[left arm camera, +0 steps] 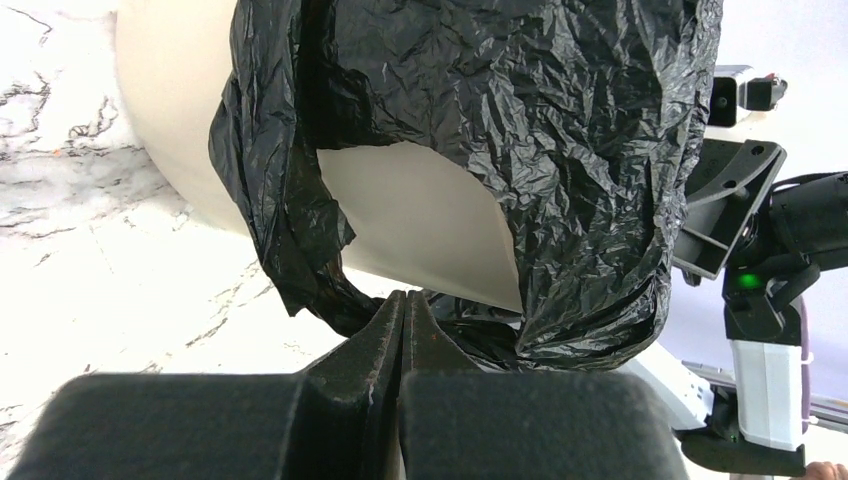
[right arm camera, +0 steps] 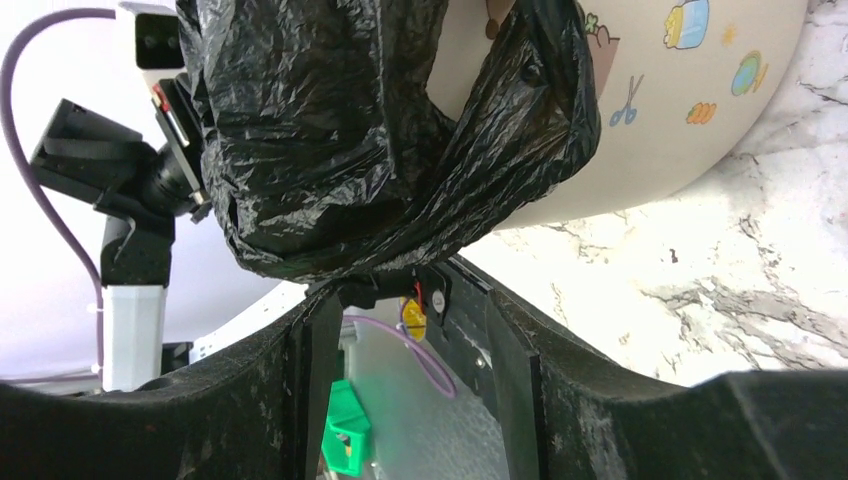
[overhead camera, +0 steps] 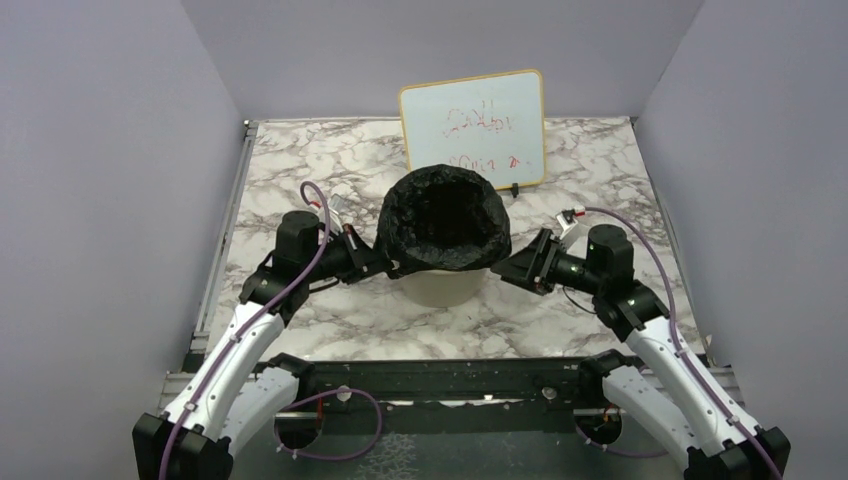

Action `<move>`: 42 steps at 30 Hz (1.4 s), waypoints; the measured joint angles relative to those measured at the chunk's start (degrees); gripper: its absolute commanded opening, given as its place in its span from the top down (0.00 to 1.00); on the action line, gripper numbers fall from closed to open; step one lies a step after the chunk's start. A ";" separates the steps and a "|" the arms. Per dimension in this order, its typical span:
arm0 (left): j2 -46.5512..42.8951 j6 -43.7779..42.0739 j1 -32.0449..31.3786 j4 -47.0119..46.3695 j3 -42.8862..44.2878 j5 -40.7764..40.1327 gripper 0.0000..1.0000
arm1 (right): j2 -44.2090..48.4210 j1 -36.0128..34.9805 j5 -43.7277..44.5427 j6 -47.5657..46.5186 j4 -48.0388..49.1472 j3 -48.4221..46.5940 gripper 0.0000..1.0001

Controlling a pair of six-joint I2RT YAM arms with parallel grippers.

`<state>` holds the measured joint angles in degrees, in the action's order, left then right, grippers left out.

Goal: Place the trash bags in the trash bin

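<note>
Your left gripper [left arm camera: 403,305] is clamped shut on the near hem of the trash bag [overhead camera: 402,232], which drapes over the rim of the trash bin [overhead camera: 440,288] between both arms, while your right gripper [right arm camera: 400,292] stands spread and empty, the opposite hem right at its fingertips.

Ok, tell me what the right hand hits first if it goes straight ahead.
The right hand would first meet the trash bag draped down the trash bin; its wall probably lies behind.
</note>
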<state>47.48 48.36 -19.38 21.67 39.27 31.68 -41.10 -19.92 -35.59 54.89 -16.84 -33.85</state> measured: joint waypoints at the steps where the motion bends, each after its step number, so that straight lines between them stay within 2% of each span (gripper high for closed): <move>1: 0.00 0.02 0.00 -0.20 -0.20 0.02 1.00 | 0.02 0.00 0.15 0.96 1.05 0.61 0.39; 3: 0.00 0.02 0.00 -0.46 -0.22 0.02 0.97 | 0.09 0.00 0.39 2.93 3.63 1.90 0.39; 4: 0.00 0.00 0.00 -0.74 -0.22 0.02 0.89 | 0.11 0.00 0.55 4.09 5.14 2.60 0.39; 6: -0.04 -0.02 0.00 -1.05 -0.22 0.04 0.80 | -0.04 0.00 0.63 5.92 8.28 4.11 0.40; 9: -0.81 -0.24 0.00 -1.07 -0.22 0.13 0.68 | -1.11 0.00 1.03 8.15 11.30 5.53 0.51; 13: -3.63 -1.31 0.00 -1.09 -0.31 0.33 0.63 | -2.27 0.00 1.90 9.99 14.88 6.80 0.72; 16: -4.63 -1.99 0.00 -1.18 -0.63 0.81 0.61 | -3.02 0.00 2.08 11.15 17.79 7.87 0.80; 23: -2.99 -3.19 0.00 -1.95 -3.52 1.31 0.54 | -4.57 0.00 2.29 12.22 20.74 9.55 0.89; 30: -2.19 -0.24 0.00 -9.18 -9.03 1.29 0.48 | -5.46 0.00 2.05 12.17 21.57 9.60 0.89; 32: -2.14 0.55 0.00 -10.91 -9.46 1.20 0.51 | -5.60 0.00 1.88 12.15 21.57 9.60 0.89; 34: -1.88 1.01 0.00 -12.66 -9.51 0.94 0.57 | -5.66 0.00 1.73 12.13 21.55 9.60 0.89; 35: -1.60 1.14 0.00 -13.35 -9.51 0.81 0.63 | -5.66 0.00 1.64 12.11 21.55 9.60 0.89; 37: -0.68 1.42 0.00 -14.14 -9.53 0.26 0.83 | -5.66 0.00 1.57 12.07 21.55 9.60 0.89; 39: 0.24 1.68 0.00 -14.86 -9.94 -0.39 0.97 | -5.66 0.00 1.36 11.85 21.53 9.60 0.89; 42: 1.03 1.33 0.00 -15.65 -11.04 -1.49 1.00 | -5.77 0.00 1.09 10.99 21.38 9.55 0.90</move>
<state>48.51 49.69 -19.38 6.02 28.23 30.20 -46.87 -19.92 -34.50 65.89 4.54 -24.29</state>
